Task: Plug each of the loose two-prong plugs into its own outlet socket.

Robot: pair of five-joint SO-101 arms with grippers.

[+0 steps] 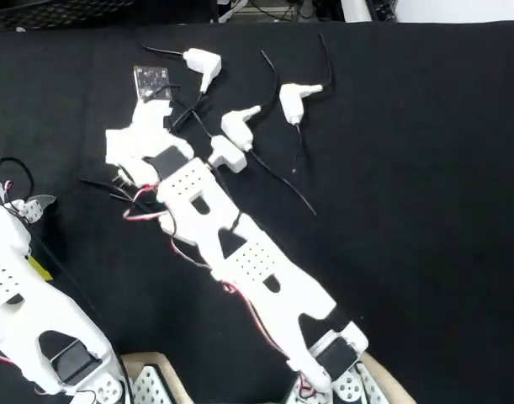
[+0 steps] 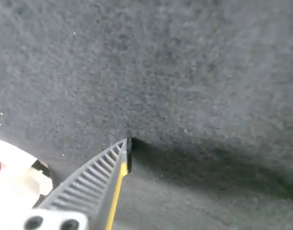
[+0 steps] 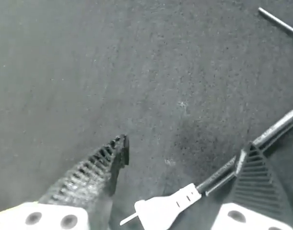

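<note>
Plug and gripper were close together in the right wrist view. A white two-prong plug (image 3: 161, 210) lay flat on the black cloth (image 3: 136, 62) between the spread fingers of the right gripper (image 3: 184, 143). It sat nearer the wrist than the fingertips, and neither finger touched it. One visible prong pointed toward the ribbed finger (image 3: 105, 165), and the plug's dark cord (image 3: 280, 123) ran off past the tip of the other finger (image 3: 254, 177). A second, thinner cord (image 3: 280, 21) lay farther out on the cloth. From above, the right arm (image 1: 240, 244) stretched diagonally across the table to a loose cluster of white pieces, and which of these were plugs and which sockets could not be told. A white block (image 1: 227, 154) lay just beside the arm's wrist, with a second piece (image 1: 240, 124) right behind it. A third piece (image 1: 295, 99) lay farther out, and an angled piece (image 1: 203, 63) lay toward the table's far edge. Black cords (image 1: 282, 181) trailed between them across the cloth. A small dark board (image 1: 151, 80) was near the arm's tip. The left arm (image 1: 34, 311) was at the near left edge, well apart from the cluster. The left gripper (image 2: 127, 146) was over bare cloth, and it was spread wide open.
</note>
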